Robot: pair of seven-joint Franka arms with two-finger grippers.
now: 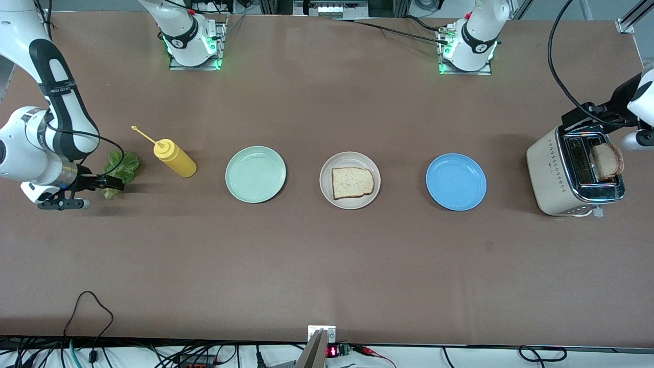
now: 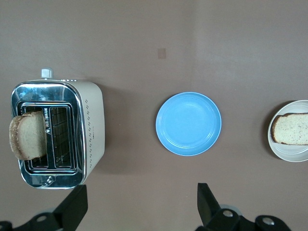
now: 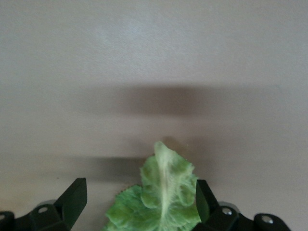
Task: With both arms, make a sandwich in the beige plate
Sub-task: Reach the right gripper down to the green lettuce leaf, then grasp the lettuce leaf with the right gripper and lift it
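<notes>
So the sandwich is sitting at the one-slice stage: a single slice of bread (image 1: 352, 182) is lying flat in the beige plate (image 1: 327, 189), which is the middle one of three, between the mint green plate (image 1: 255, 174) and the blue plate (image 1: 456, 181). No lettuce on it yet, no top slice.

The right tool (image 1: 102, 183) is working down at the right arm's end of the bench, right at the lettuce leaf (image 1: 121, 169). In the right wrist view the leaf (image 3: 161, 199) is sitting between the two fingers (image 3: 72, 202), which are spread wide and not pinching it, so I'd call that a grab being lined up, not made. The yellow squeeze bottle (image 1: 173, 157) is lying on its side just beside the leaf.

The left tool (image 2: 139, 204) is hanging wide open with nothing in it, near the toaster (image 1: 572, 171) at the left arm's end. The second slice (image 1: 606, 161) is poking up out of one slot.

My guess at what's next: squeeze onto the leaf without crushing it, carry it over the bottle and green plate, drop it on the bread. Then the toast goes on top.

Writing-wise, there's a band of lettering on the right arm's forearm, but I can't read it. The toaster's showing a dot pattern and small lettering between its slots.
</notes>
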